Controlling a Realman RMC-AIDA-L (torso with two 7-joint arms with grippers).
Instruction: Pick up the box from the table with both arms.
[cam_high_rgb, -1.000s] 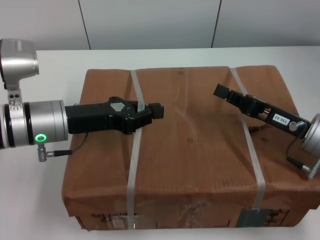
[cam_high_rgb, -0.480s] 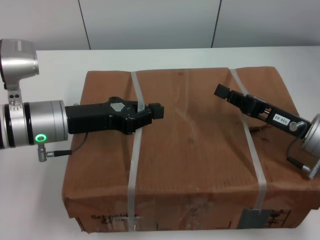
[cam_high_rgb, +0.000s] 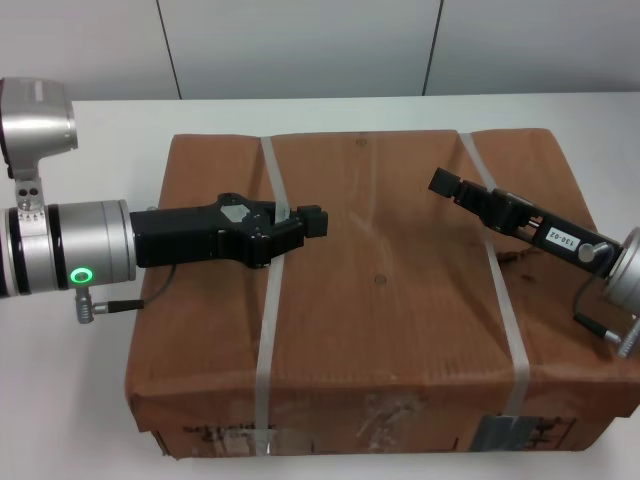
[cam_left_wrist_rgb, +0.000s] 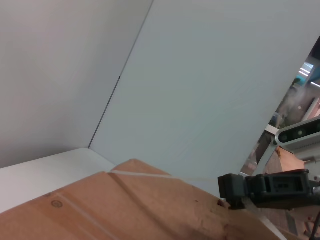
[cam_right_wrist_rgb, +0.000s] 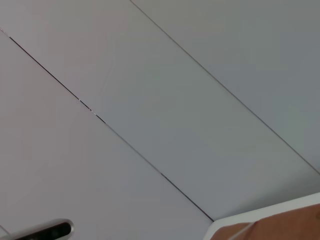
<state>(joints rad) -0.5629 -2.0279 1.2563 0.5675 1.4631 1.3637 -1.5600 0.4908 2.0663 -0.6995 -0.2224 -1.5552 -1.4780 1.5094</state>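
Box looks big, stiff, maybe heavy; left claw and right claw hook its straps on top of the box, grip unclear.

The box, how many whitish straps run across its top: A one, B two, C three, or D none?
B: the head view shows the box crossed by two straps, one under the left gripper and one under the right gripper.
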